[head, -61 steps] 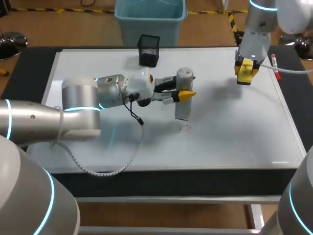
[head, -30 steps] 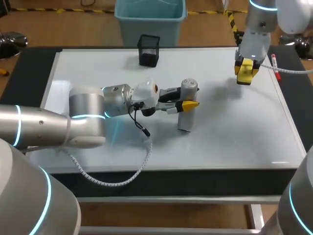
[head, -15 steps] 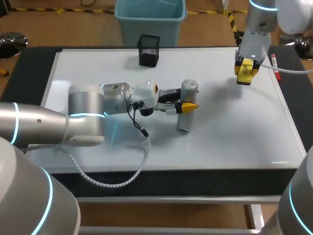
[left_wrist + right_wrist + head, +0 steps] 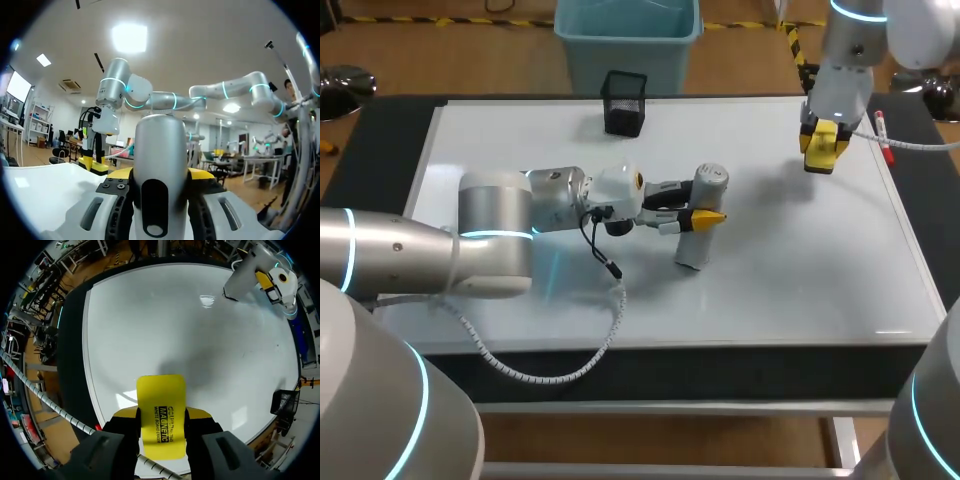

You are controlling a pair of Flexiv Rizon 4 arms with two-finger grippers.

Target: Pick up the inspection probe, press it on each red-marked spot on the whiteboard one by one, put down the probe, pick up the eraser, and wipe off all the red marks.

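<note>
Probe [image 4: 698, 218]: a grey cylinder in the middle of the whiteboard [image 4: 770, 280], leaning a little with its top toward the right, its lower end down at the board's surface. Whether that end presses on the board I cannot tell.

The left arm [image 4: 440, 250] comes in low across the board's left half. The left jaws are closed on the probe at about mid-height, one yellow fingertip [image 4: 704, 217] on its near side. In the left wrist view the probe [image 4: 160, 165] fills the gap between the jaws, with a yellow tip [image 4: 120, 173] against each flank and its rounded top rising past them.

A black mesh cup [image 4: 624, 102] stands at the board's far edge, well apart from the probe.

To the right, the right arm [image 4: 845, 70] hangs over the board's far right part. The right jaws are clamped on the yellow eraser [image 4: 820, 147], held clear above the surface. In the right wrist view the eraser [image 4: 161, 410] sits flat between the jaws, sticking out ahead of them over the whiteboard [image 4: 165, 320].

A red-capped marker [image 4: 884, 135] lies by the board's right edge, near the dark bench [image 4: 380, 130].
</note>
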